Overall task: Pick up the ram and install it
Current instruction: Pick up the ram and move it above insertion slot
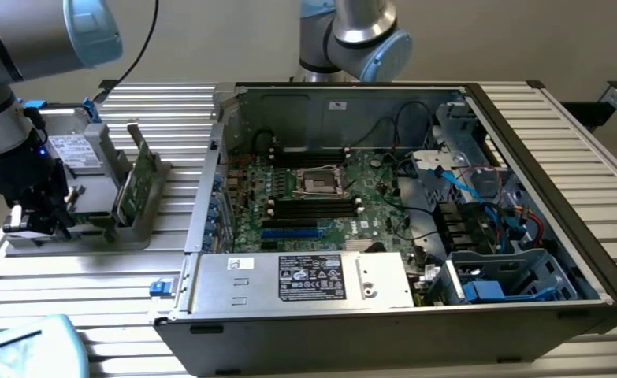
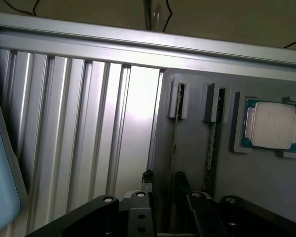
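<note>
- The pincer (image 1: 37,219) hangs low at the exterior view's left, at the near end of a grey holder (image 1: 106,206). It is partly open.
- In the wrist view the pincer (image 2: 163,190) sits just over the holder's (image 2: 197,98) near edge, in line with its slots.
- The ram (image 1: 129,189) stands on edge in the holder, near the pincer. In the wrist view the ram (image 2: 210,148) shows edge-on in a slot.
- A square silver processor (image 2: 271,123) lies in a recess beside the slots.
- The holder rests on a ribbed metal tabletop (image 1: 77,276).
- An open computer case (image 1: 560,260) stands just beside the holder, toward the exterior view's right, with the green motherboard (image 1: 361,197) inside.
</note>
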Controlling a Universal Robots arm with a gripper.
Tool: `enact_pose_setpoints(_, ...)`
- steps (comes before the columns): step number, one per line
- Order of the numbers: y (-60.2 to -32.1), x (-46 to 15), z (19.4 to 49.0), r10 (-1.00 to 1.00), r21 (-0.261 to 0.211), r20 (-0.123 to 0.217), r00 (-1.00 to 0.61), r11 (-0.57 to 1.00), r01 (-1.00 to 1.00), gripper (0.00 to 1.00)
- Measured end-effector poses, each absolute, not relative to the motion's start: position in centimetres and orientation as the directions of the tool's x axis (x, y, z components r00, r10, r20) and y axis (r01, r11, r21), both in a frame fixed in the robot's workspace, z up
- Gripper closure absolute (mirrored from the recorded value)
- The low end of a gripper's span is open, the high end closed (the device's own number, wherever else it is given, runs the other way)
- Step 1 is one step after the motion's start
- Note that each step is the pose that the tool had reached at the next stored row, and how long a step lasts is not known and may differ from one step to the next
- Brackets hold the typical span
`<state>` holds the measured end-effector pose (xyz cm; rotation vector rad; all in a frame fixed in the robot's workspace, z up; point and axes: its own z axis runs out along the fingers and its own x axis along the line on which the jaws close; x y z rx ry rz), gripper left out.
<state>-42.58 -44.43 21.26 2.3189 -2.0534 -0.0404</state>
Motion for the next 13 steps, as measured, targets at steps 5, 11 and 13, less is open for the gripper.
enact_pose_setpoints(5, -44.42, -42.64, 20.65, -0.993, 0.050, 0.007, 0.121, -0.121, -0.991, 0.69)
enact_pose_setpoints(11, -44.39, -42.69, 20.51, -0.993, 0.050, 0.007, 0.120, -0.119, -0.992, 0.69)
enact_pose_setpoints(13, -44.39, -42.70, 20.50, -0.993, 0.050, 0.006, 0.120, -0.119, -0.992, 0.69)
